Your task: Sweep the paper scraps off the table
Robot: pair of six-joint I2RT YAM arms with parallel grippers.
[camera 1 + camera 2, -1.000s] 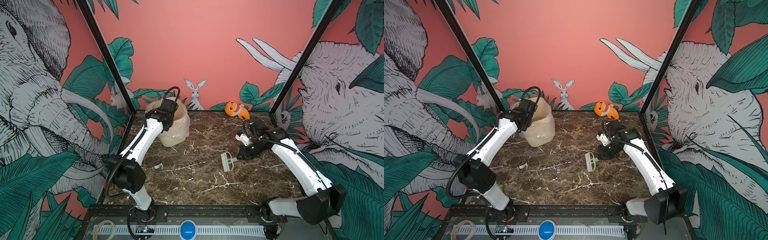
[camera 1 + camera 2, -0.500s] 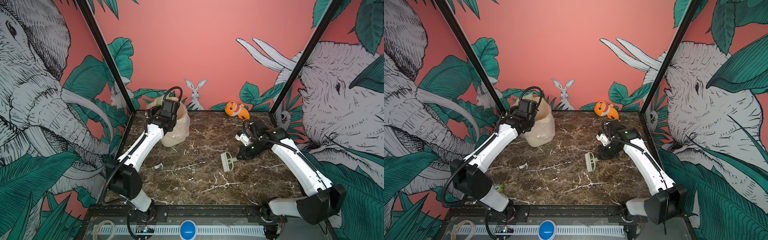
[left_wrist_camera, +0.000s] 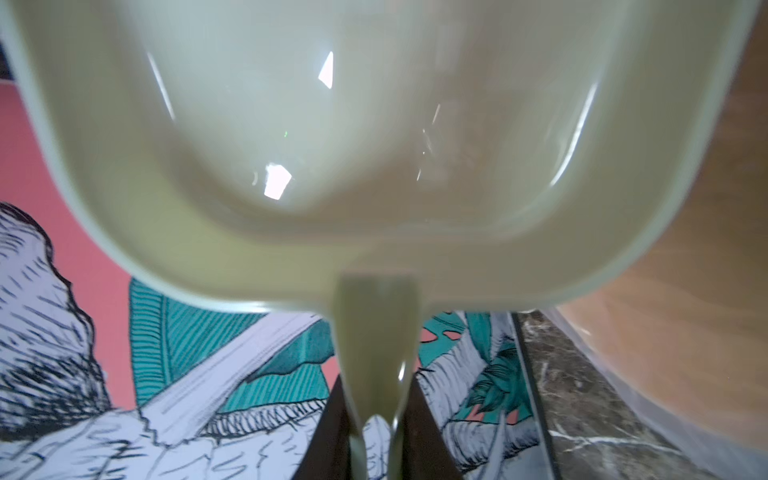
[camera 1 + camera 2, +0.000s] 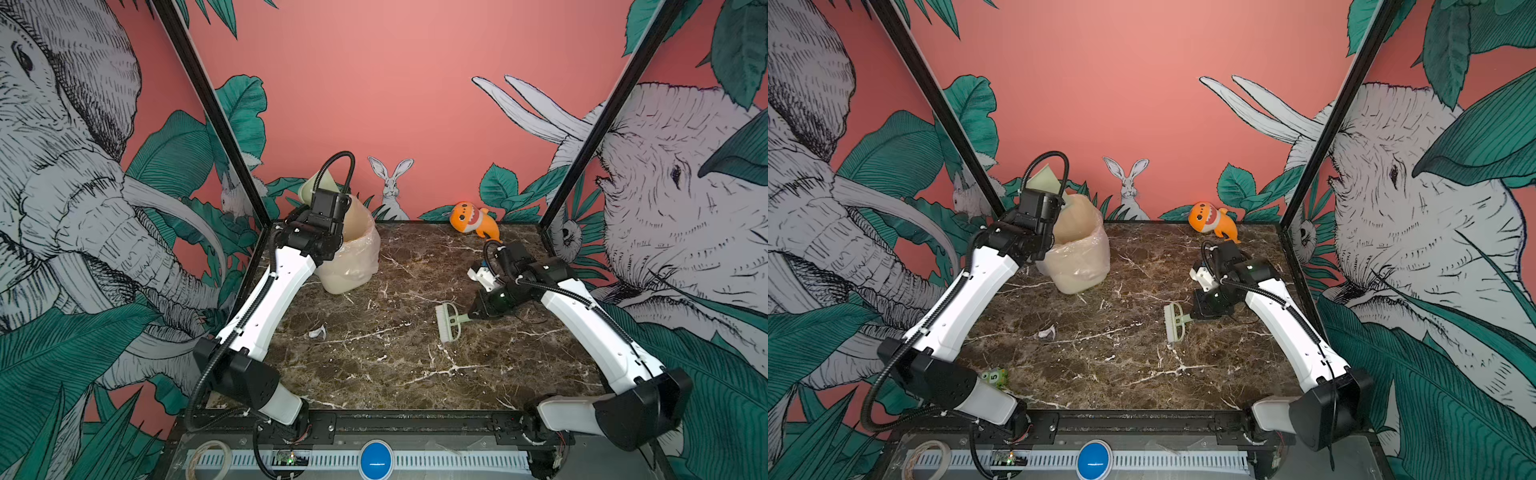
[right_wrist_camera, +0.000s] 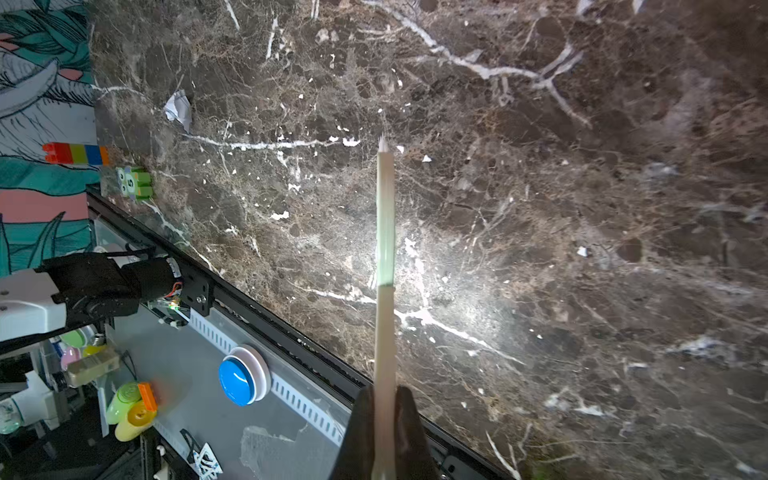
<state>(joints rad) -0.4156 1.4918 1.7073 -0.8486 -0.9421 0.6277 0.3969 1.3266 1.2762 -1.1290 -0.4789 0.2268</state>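
Left gripper (image 3: 376, 432) is clenched on the handle of the dustpan (image 3: 332, 145) — the pan is held tilted above the mouth of the bag-lined bin (image 4: 357, 257), which is stood at the far left corner of the table (image 4: 395, 374). Right gripper (image 4: 477, 312) is clamped on the handle of the brush (image 4: 448, 322), held low over the table right of centre. One white paper scrap (image 4: 318, 331) is seen on the marble left of centre — well apart from the brush. An orange shark toy (image 4: 471, 220) is seen at the back edge.
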